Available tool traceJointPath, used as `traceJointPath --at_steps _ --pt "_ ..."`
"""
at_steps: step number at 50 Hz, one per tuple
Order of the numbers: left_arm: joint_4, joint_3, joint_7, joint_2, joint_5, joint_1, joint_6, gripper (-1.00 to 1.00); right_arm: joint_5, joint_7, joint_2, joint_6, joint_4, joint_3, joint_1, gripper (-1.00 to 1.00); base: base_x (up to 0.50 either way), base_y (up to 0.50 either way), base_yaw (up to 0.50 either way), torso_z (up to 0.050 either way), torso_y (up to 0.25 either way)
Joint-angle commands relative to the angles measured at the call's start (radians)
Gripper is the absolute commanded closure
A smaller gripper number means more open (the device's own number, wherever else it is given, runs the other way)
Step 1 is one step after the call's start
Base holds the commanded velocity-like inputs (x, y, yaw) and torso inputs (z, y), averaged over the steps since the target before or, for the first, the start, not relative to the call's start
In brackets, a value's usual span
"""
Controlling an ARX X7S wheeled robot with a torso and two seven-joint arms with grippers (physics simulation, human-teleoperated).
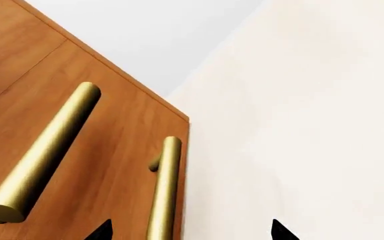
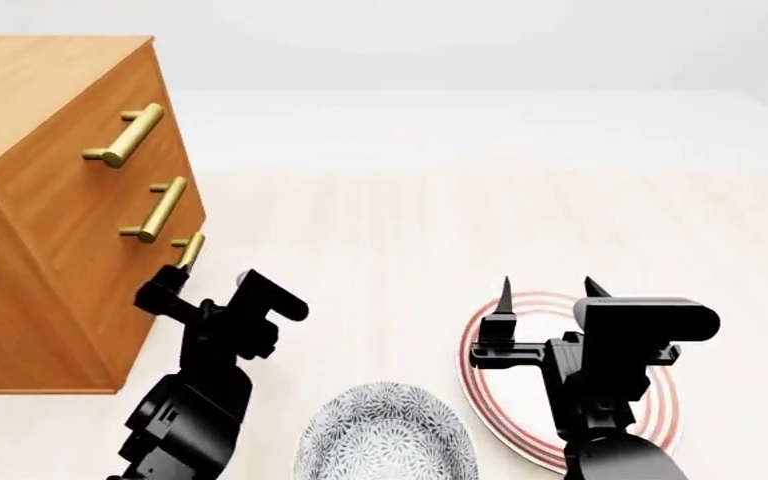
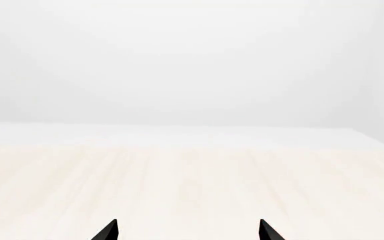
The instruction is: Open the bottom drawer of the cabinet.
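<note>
Head view puts the cabinet [image 2: 51, 200] at your ten o'clock on the pale worktop [image 2: 398, 230], its left side cut off by the frame edge. Its bottom drawer [image 2: 157, 290] is mostly hidden behind your left gripper [image 2: 171, 285]; only the top of its brass handle [image 2: 189, 250] shows, so you cannot tell whether the drawer is out at all. Your left fingers are spread: in the left wrist view two dark tips [image 1: 102, 230] sit well apart, with one handle bar between them near one tip. Your right gripper [image 2: 544, 295] hovers at three o'clock above a red-ringed plate [image 2: 484, 400], fingers apart and holding nothing. A patterned bowl [image 2: 384, 440] at six o'clock is cropped.
</note>
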Motion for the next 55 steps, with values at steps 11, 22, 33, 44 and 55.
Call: traceJointPath --at_steps 11,22,33,44,55 --pt "-0.320 0.008 -0.035 0.044 -0.011 -0.093 0.141 -1.00 0.009 0.007 0.004 -0.009 0.011 -0.009 -0.001 -1.00 0.00 0.00 0.00 0.000 0.000" --pt "-0.612 0.026 -0.079 0.094 -0.004 -0.204 0.278 -1.00 0.015 0.012 0.009 -0.008 0.007 -0.010 0.002 -1.00 0.00 0.00 0.00 0.000 0.000" --pt "-0.724 0.057 -0.101 0.106 -0.038 -0.253 0.300 -1.00 0.020 0.018 0.013 -0.005 0.000 -0.012 0.002 -1.00 0.00 0.00 0.00 0.000 0.000" --pt "-0.725 0.093 -0.110 0.095 -0.082 -0.261 0.256 -1.00 0.023 0.023 0.015 -0.008 -0.001 -0.016 0.002 -1.00 0.00 0.00 0.00 0.000 0.000" --pt "-0.725 0.129 -0.117 0.083 -0.118 -0.264 0.226 -1.00 0.028 0.025 0.017 -0.019 0.006 -0.018 -0.002 -1.00 0.00 0.00 0.00 0.000 0.000"
